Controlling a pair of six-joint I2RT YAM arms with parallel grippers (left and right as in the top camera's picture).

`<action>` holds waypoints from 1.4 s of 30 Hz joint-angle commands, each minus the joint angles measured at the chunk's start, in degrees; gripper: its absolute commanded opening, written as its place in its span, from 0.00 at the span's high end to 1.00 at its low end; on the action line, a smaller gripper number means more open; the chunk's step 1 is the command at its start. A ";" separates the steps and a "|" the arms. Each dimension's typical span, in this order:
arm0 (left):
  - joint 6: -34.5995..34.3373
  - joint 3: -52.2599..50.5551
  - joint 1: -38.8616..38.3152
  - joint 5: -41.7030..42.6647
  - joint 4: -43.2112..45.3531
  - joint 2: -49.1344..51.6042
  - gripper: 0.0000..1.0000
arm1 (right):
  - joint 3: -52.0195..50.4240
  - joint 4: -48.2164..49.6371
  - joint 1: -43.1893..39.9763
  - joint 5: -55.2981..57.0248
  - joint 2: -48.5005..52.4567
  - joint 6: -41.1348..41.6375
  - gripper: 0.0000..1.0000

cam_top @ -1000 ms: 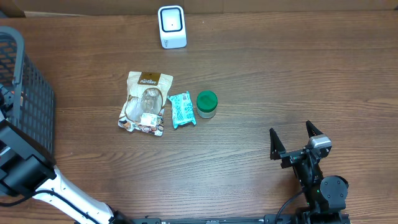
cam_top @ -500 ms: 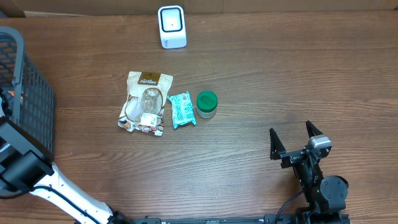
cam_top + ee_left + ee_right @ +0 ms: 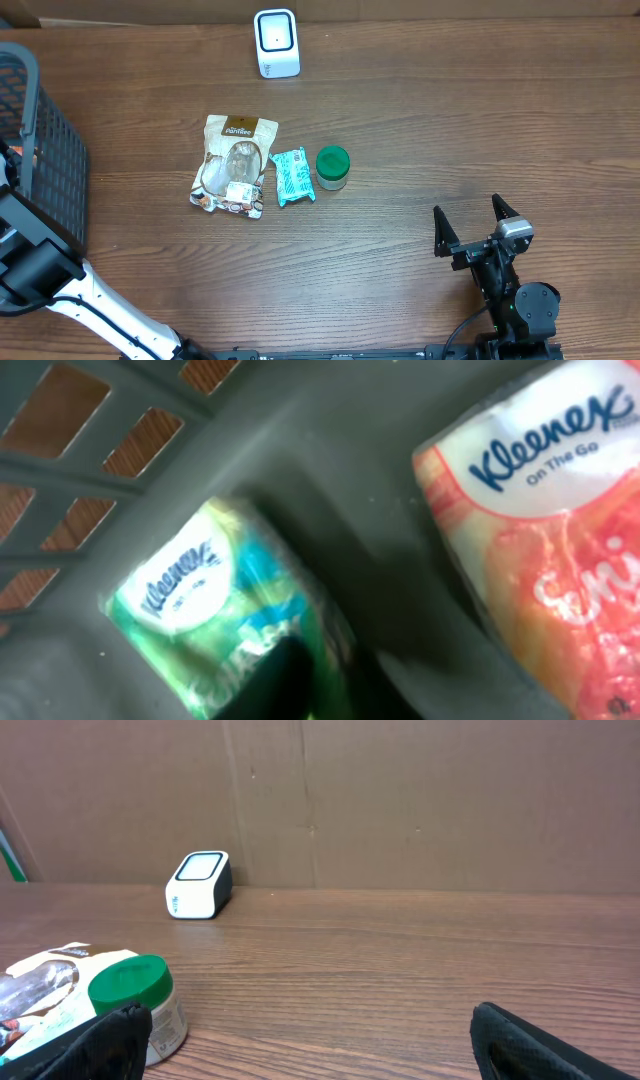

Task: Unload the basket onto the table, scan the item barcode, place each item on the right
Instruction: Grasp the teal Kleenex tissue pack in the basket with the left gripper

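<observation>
In the left wrist view, a green Kleenex tissue pack (image 3: 215, 610) lies on the grey basket floor (image 3: 330, 470) beside an orange Kleenex pack (image 3: 540, 510). My left gripper (image 3: 340, 685) is down in the basket, its dark fingers (image 3: 280, 680) closed on the lower edge of the green pack; the view is blurred. From overhead only the left arm (image 3: 35, 265) shows at the basket (image 3: 45, 150). The white barcode scanner (image 3: 277, 43) (image 3: 198, 885) stands at the table's far edge. My right gripper (image 3: 478, 222) (image 3: 320, 1050) rests open and empty at the front right.
A brown snack bag (image 3: 233, 163), a teal packet (image 3: 292, 176) and a green-lidded jar (image 3: 333, 167) (image 3: 135, 1005) lie mid-table. A cardboard wall (image 3: 400, 800) backs the table. The basket's lattice wall (image 3: 90, 450) rises close beside the left gripper.
The left arm has shifted slightly at the basket. The right arm and the things on the table have not moved.
</observation>
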 commanded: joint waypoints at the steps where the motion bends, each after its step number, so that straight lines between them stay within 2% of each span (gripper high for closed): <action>1: -0.04 -0.81 0.20 0.39 -1.25 1.22 0.96 | -0.61 0.22 0.33 -0.20 -0.46 0.28 0.00; 7: -0.39 0.44 -0.02 0.39 -5.44 -0.87 0.96 | -0.61 0.22 0.33 -0.20 -0.46 0.28 0.00; 13: -6.75 4.20 -0.35 1.11 -9.77 -9.33 0.96 | -0.61 0.22 0.33 -0.20 -0.46 0.28 0.00; 18: -10.01 5.20 -0.35 9.20 -9.92 -21.11 0.96 | -0.61 0.22 0.33 -0.22 -0.46 0.28 0.00; 26: -9.75 5.20 -2.40 27.82 -13.46 -39.98 0.96 | -0.61 0.22 0.33 -0.20 -0.46 0.28 0.00; 31: -4.85 5.18 -12.09 29.33 -16.09 -47.04 0.96 | -0.61 0.22 0.33 -0.22 -0.46 0.28 0.00; 35: 1.53 5.01 -25.59 28.06 -19.37 -47.71 0.96 | -0.61 0.22 0.33 -0.20 -0.46 0.28 0.00; 42: 8.96 -1.36 -42.16 14.45 -23.69 -41.99 0.96 | -0.61 0.22 0.33 -0.22 -0.46 0.28 0.00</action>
